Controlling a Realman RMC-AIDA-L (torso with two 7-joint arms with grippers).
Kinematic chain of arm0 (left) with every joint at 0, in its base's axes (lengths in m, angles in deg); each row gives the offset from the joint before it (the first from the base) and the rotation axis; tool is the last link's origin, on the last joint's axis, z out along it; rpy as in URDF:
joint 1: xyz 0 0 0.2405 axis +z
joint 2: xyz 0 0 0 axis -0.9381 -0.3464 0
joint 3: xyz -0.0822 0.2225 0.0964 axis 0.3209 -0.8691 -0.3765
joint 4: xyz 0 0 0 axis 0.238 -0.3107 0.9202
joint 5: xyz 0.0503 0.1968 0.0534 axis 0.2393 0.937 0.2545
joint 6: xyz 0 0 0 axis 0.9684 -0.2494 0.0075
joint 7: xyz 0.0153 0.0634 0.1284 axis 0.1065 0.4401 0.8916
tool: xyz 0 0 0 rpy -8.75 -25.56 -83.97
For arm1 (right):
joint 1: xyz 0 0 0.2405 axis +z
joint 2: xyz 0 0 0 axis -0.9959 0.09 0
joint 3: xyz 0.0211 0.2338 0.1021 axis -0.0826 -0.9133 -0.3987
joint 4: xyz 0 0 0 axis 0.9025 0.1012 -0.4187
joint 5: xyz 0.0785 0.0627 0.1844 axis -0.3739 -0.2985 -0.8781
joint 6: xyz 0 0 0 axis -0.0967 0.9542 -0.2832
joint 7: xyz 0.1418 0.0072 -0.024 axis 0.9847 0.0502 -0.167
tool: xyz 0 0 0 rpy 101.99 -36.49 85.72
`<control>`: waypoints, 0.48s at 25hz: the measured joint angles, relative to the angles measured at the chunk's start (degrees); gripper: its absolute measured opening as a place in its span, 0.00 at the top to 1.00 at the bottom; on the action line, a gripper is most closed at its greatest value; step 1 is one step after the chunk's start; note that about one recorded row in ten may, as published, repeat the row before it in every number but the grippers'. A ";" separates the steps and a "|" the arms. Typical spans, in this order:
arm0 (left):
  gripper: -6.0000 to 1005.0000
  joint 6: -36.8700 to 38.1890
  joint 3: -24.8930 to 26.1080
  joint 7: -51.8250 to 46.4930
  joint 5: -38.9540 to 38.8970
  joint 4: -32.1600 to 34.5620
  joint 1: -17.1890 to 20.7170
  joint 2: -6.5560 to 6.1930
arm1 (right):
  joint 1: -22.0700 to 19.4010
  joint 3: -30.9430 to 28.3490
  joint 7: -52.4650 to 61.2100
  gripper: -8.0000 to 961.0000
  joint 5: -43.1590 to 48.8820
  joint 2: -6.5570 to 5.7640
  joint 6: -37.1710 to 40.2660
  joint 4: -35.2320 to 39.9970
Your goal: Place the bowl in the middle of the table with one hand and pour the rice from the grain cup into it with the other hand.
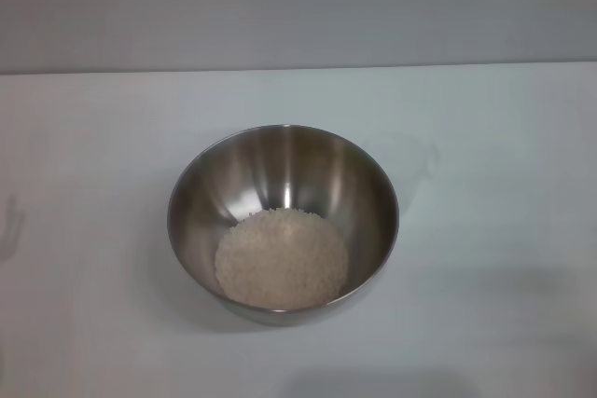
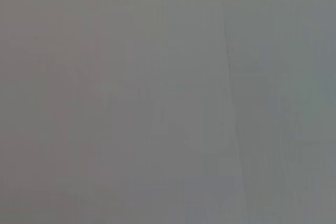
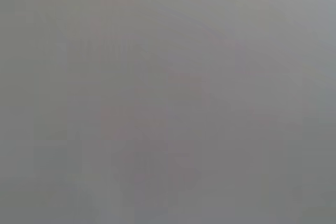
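Observation:
The stainless-steel bowl (image 1: 283, 223) stands in the middle of the white table (image 1: 93, 137) in the head view. A round heap of off-white rice (image 1: 282, 259) lies in its bottom. The clear grain cup (image 1: 409, 163) stands on the table just behind and to the right of the bowl, close to its rim; it is faint and looks empty. Neither gripper nor any part of an arm shows in the head view. Both wrist views show only a plain grey blur, with no fingers and no object.
A grey wall (image 1: 298, 6) rises behind the table's far edge. A faint shadow (image 1: 11, 223) falls on the table at the left edge of the head view.

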 joint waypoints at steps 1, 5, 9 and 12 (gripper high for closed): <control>0.17 -0.01 -0.02 0.01 0.02 0.08 -0.01 0.00 | 0.11 -0.01 0.00 0.13 0.00 0.00 0.00 0.07; 0.17 -0.15 -0.17 0.00 0.04 0.35 -0.20 0.00 | 0.29 -0.04 0.12 0.13 0.00 0.02 0.00 0.30; 0.17 -0.14 -0.17 0.09 -0.11 0.47 -0.27 -0.06 | 0.42 -0.11 0.16 0.13 -0.15 0.04 0.00 0.33; 0.17 -0.10 -0.18 0.44 0.10 0.57 -0.32 -0.12 | 0.48 -0.11 0.15 0.13 -0.19 0.06 0.00 0.33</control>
